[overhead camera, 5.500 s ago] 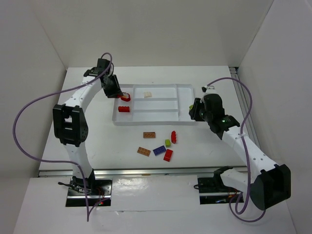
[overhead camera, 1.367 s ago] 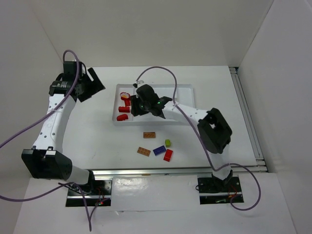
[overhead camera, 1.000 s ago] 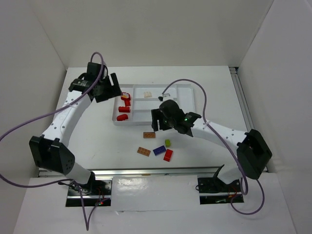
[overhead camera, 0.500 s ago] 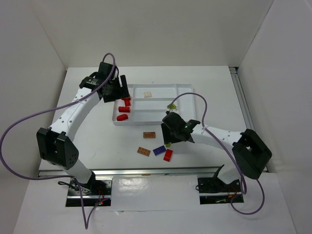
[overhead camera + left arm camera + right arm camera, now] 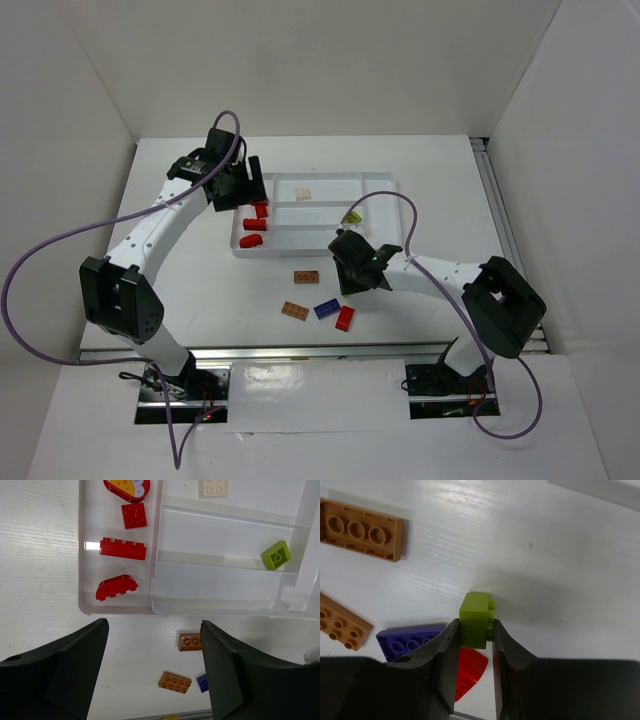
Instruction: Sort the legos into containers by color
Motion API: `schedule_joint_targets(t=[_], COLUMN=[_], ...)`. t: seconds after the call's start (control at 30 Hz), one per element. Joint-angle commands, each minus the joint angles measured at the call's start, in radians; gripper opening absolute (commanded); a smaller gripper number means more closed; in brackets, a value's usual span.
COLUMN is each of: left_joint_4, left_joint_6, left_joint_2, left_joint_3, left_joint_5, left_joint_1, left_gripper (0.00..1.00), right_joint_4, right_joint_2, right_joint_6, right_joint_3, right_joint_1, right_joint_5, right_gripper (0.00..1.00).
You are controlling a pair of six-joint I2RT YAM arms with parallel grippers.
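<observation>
My right gripper is shut on a lime green lego that rests on the table; in the top view the gripper hides it. Around it lie two brown-orange legos, a blue-purple one and a red one. The white tray holds red legos in its squarish section, a cream one in a far slot and a lime one at the right end. My left gripper hovers open above the tray's left end, holding nothing.
The right arm's purple cable arcs over the tray's right end. White walls close the table in on the left, back and right. A metal rail runs along the near edge.
The right gripper came down from the tray's near edge onto the loose legos and shut on the lime green one. The left arm has hardly moved.
</observation>
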Motion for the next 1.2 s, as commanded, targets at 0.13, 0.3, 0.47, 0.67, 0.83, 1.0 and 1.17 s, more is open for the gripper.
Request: schedule_joint_targets(t=[0.13, 0.3, 0.47, 0.67, 0.83, 1.0, 1.17], left_joint_4=[-0.006, -0.015, -0.015, -0.015, -0.015, -0.015, -0.015], left_joint_6=[0.01, 0.039, 0.049, 0.049, 0.049, 0.058, 0.058], left_joint_2=[0.0, -0.009, -0.018, -0.009, 0.0, -0.009, 0.0], left_joint_3=[0.054, 0.052, 0.041, 0.041, 0.041, 0.041, 0.041], left_joint_5=[-0.076, -0.094, -0.094, -0.094, -0.094, -0.085, -0.085], left_joint_1=[-0.013, -0.022, -0.022, -0.022, -0.022, -0.022, -0.022], left_gripper=[0.85, 0.85, 0.85, 0.85, 0.85, 0.85, 0.85], right_joint_4=[0.034, 0.139, 0.207, 0.219, 0.23, 0.193, 0.16], right_joint_2=[-0.075, 0.022, 0.173, 0.31, 0.408, 0.384, 0.174], right_joint_6=[-0.103, -0.19, -0.212, -0.212, -0.193, -0.193, -0.193], right_joint_3=[0.133, 0.24, 0.388, 0.53, 0.595, 0.618, 0.457], right_joint_1=[-0.037, -0.174, -0.244, -0.263, -0.283, -0.283, -0.261], right_joint_5=[0.155, 0.098, 0.069, 0.031, 0.003, -0.005, 0.038], right_gripper=[0.18, 0.18, 0.18, 0.19, 0.3, 0.59, 0.55])
